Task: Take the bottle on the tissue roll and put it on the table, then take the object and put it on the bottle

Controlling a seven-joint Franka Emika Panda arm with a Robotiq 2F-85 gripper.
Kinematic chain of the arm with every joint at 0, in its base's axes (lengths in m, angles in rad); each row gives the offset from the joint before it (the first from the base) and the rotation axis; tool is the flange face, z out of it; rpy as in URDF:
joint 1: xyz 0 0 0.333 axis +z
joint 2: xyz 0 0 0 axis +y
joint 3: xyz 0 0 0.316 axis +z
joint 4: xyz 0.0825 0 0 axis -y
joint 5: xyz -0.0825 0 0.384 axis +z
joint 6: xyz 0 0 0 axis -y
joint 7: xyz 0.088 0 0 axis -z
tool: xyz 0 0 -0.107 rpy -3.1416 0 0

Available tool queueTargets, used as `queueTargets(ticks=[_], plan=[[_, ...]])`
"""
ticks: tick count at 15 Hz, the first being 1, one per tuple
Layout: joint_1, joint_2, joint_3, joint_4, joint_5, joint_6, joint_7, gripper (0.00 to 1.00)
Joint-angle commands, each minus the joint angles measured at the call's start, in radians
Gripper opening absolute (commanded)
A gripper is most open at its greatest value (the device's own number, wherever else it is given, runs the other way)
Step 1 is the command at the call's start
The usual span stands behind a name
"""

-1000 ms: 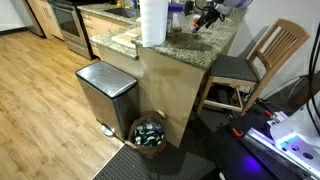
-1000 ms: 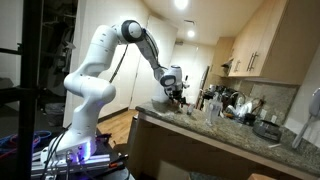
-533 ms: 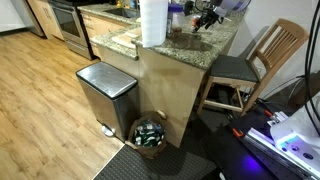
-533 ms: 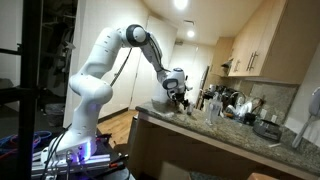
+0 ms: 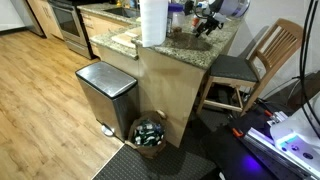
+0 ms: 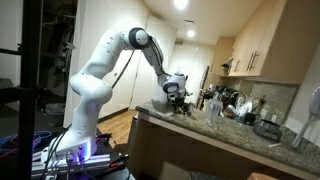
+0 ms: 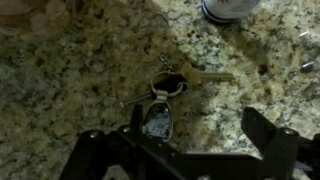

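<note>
A white tissue roll (image 5: 153, 20) stands upright on the granite table (image 5: 190, 45). Just beside it a small bottle (image 5: 176, 15) with a blue top stands on the table; the round white-and-blue base (image 7: 228, 8) of another container shows at the top edge of the wrist view. A bunch of keys on a ring (image 7: 168, 84) with a dark fob (image 7: 157, 121) lies flat on the stone. My gripper (image 7: 197, 120) hangs open just over it, the fob close to one finger (image 7: 135, 118) and nothing between the jaws. Both exterior views show the gripper (image 5: 207, 19) (image 6: 175, 93) low over the table's end.
A steel pedal bin (image 5: 106, 92) and a basket of cans (image 5: 150, 132) stand on the floor against the counter's wood base. A wooden chair (image 5: 262, 58) is beside the counter. More bottles and kitchenware (image 6: 228, 103) crowd the far part of the counter.
The arm has bent and brought the open gripper a little lower toward the keys. The keys, bottle and tissue roll have not moved.
</note>
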Motion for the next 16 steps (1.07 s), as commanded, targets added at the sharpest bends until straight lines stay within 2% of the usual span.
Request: queueTargets(ticks=[1,2,5,7,12,16], plan=[[-0.010,0.008,0.016,0.011,0.020,-0.017,-0.014,1.00],[-0.083,0.002,0.092,0.010,-0.010,-0.022,-0.007,1.00],[-0.126,0.022,0.151,0.025,-0.002,-0.032,-0.036,1.00],[-0.151,0.034,0.170,0.037,-0.008,-0.038,-0.050,0.74],[-0.238,0.041,0.242,0.062,0.056,-0.068,-0.163,0.38],[-0.282,0.043,0.261,0.069,0.105,-0.100,-0.248,0.05]])
